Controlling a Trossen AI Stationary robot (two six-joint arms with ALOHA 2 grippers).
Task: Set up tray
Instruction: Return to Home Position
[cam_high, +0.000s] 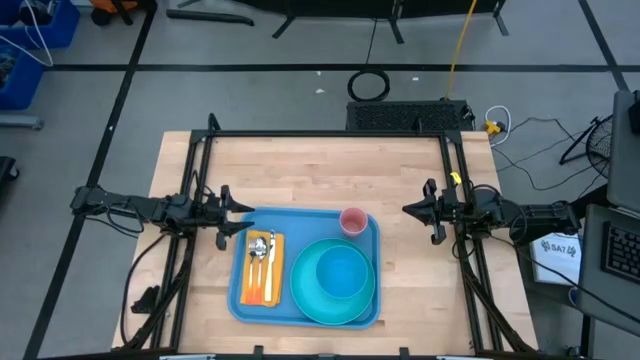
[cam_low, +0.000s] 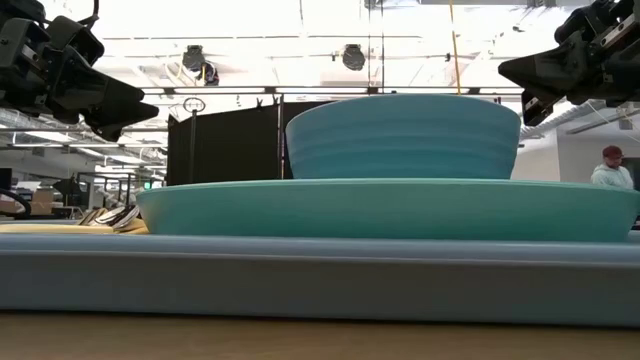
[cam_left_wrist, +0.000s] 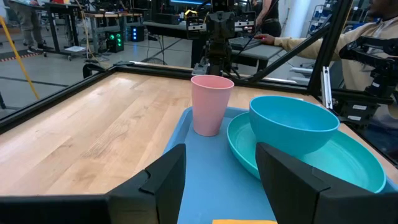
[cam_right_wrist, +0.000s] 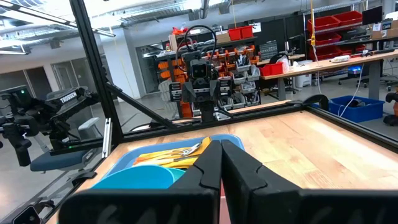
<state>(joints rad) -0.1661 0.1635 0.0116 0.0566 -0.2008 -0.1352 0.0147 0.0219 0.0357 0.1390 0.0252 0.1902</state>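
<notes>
The blue tray (cam_high: 237, 298) lies flat at the middle of the wooden table. On it an orange napkin (cam_high: 252, 285) carries silver cutlery (cam_high: 262, 250). A turquoise plate (cam_high: 305, 295) rests beside it, with a turquoise bowl (cam_high: 342, 272) standing on it. A pink cup (cam_high: 353, 221) stands upright in the tray's far right corner. My left gripper (cam_high: 245, 218) is open, raised above the tray's far left corner, touching nothing. My right gripper (cam_high: 408, 210) is shut, raised off the tray's right side. In the left wrist view the open fingers (cam_left_wrist: 166, 180) frame the cup (cam_left_wrist: 210, 102) and bowl (cam_left_wrist: 292, 124).
A dark metal frame (cam_high: 330, 134) borders the table's far, left and right sides. Bare wood (cam_high: 300, 170) lies between the tray and the far edge, and on both sides of the tray. A person's sleeve (cam_left_wrist: 298, 42) shows beyond the table.
</notes>
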